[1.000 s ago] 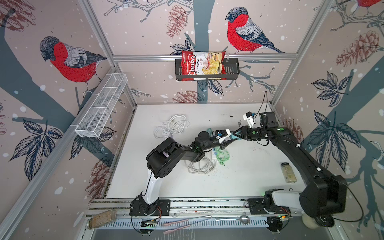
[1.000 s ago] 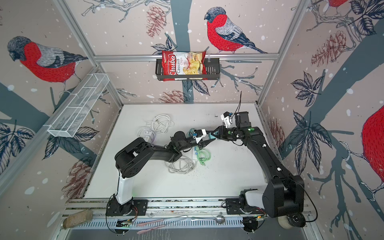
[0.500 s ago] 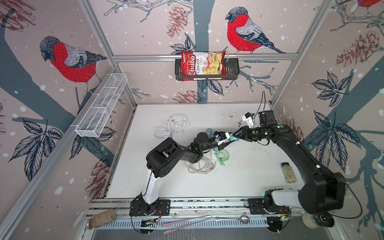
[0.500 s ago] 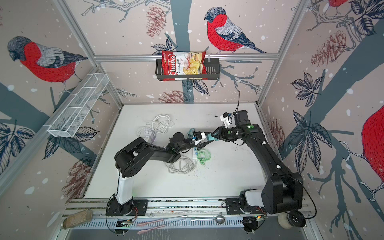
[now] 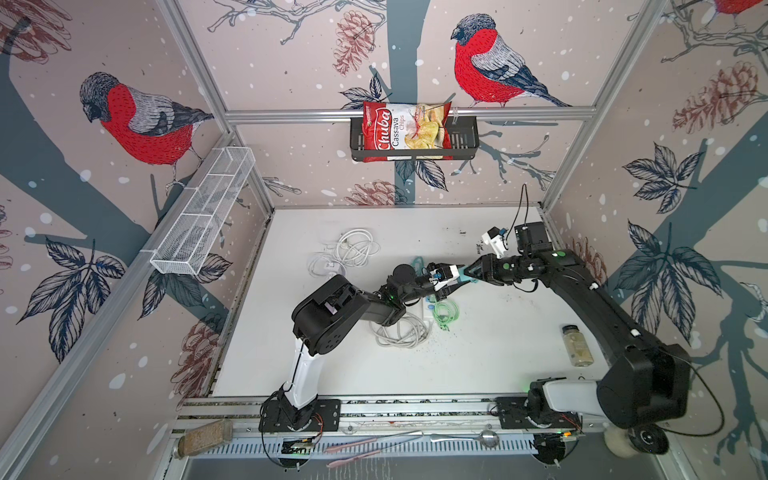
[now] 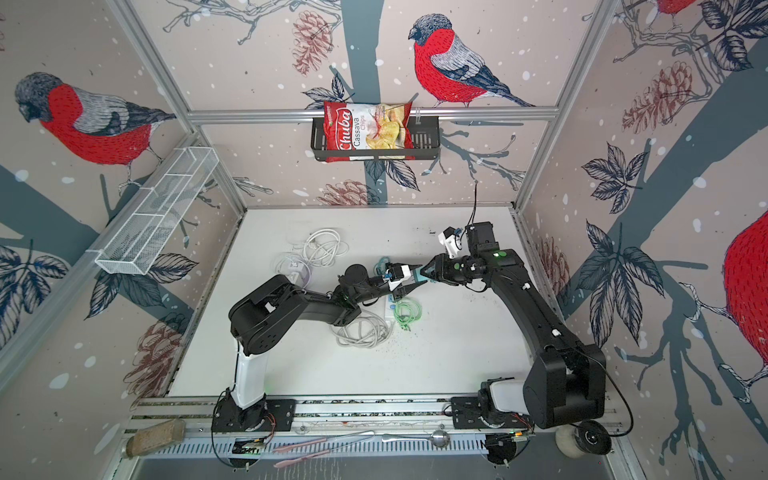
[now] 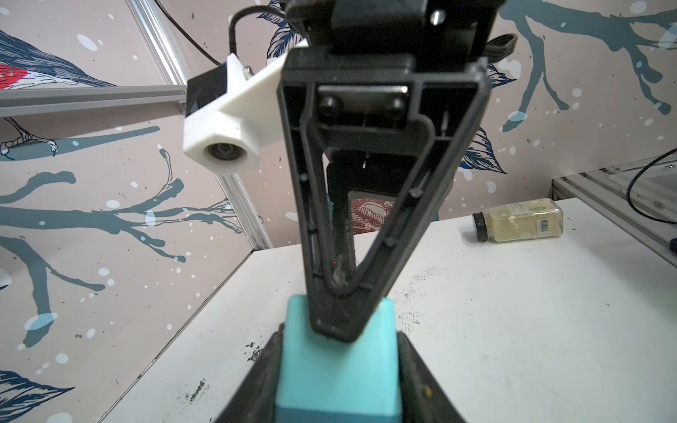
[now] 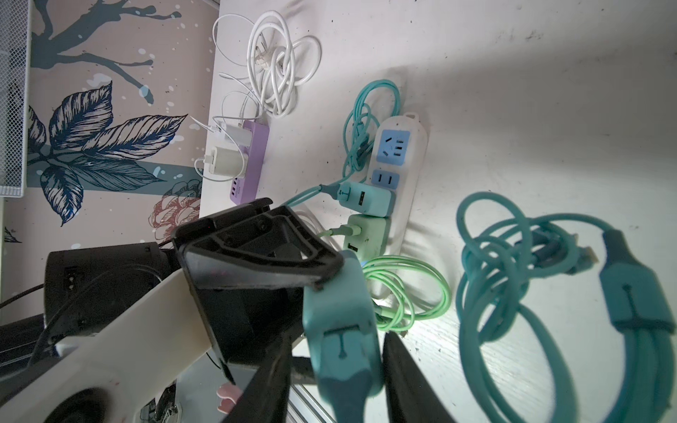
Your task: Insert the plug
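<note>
Lengthwise, plug [image 5: 460, 272] cable-end twd right gripper [image 5: 468, 274]

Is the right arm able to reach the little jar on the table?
Probably yes: the jar lies on bare table beside that arm, with nothing in between. But the right gripper is around the teal charger and would have to leave it first.

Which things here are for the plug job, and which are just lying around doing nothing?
For the job:
teal plug
white power strip
left claw, gripping the plug
right claw, around the plug

Just lying about:
spice jar
chips bag
purple power strip
white cable
spoon
</note>
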Motion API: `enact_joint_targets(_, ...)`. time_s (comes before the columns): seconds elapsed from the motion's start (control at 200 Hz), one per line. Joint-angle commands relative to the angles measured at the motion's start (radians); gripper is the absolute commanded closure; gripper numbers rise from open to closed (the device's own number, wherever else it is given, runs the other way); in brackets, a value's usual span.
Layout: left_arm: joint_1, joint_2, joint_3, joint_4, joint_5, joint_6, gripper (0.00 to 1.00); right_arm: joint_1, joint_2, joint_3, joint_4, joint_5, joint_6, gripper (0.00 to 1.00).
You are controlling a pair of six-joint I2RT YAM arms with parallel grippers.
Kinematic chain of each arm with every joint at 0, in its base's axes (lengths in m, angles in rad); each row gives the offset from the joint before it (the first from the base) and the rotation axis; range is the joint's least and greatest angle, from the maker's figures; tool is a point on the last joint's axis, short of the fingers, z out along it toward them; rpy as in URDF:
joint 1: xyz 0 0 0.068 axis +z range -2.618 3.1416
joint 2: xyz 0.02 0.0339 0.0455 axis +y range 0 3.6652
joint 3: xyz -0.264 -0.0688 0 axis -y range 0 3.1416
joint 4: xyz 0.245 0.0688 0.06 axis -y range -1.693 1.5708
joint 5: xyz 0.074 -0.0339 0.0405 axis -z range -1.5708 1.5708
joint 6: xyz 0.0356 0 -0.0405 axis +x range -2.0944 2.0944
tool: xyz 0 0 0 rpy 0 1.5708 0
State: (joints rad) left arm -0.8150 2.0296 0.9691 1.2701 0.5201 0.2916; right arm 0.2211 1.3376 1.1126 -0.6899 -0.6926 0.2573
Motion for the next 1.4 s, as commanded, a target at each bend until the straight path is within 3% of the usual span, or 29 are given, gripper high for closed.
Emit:
enact_joint_targets(0.0, 0.001, -0.005, 0.003, 0.051, 0.006, -0.005, 1.0, 0.004, -0.001, 0.0, -0.001, -0.031, -0.02, 0.59)
enact_joint_targets(0.515, 0.0, 0.0, 0.005, 0.07, 0.014, -0.02, 1.0, 0.018, -0.003, -0.014, 0.021, -0.051, -0.025, 0.67)
enact_joint_targets(0.745, 0.0, -0.007, -0.009, 0.08, 0.012, -0.037, 1.0, 0.017, -0.016, -0.007, 0.03, -0.03, -0.02, 0.87)
enact_joint_targets(0.94, 0.0, -0.027, -0.051, 0.137, -0.036, -0.074, 0.52, -0.003, -0.041, 0.007, 0.052, -0.01, 0.009, 0.92)
enact_joint_targets(1.221, 0.0, -0.066, -0.058, 0.03, -0.078, -0.057, 0.28, -0.129, -0.081, 0.004, 0.087, -0.018, 0.04, 0.96)
enact_joint_targets(1.241, 0.0, -0.072, -0.06, 0.02, -0.084, -0.057, 0.08, -0.135, -0.08, 0.007, 0.082, -0.012, 0.038, 0.97)
enact_joint_targets(1.251, 0.001, -0.076, -0.061, 0.014, -0.086, -0.057, 0.04, -0.137, -0.08, 0.009, 0.079, -0.008, 0.037, 0.97)
enact_joint_targets(1.396, -0.018, -0.189, -0.103, -0.128, -0.169, -0.077, 0.02, -0.174, -0.08, 0.048, 0.057, 0.097, 0.02, 0.96)
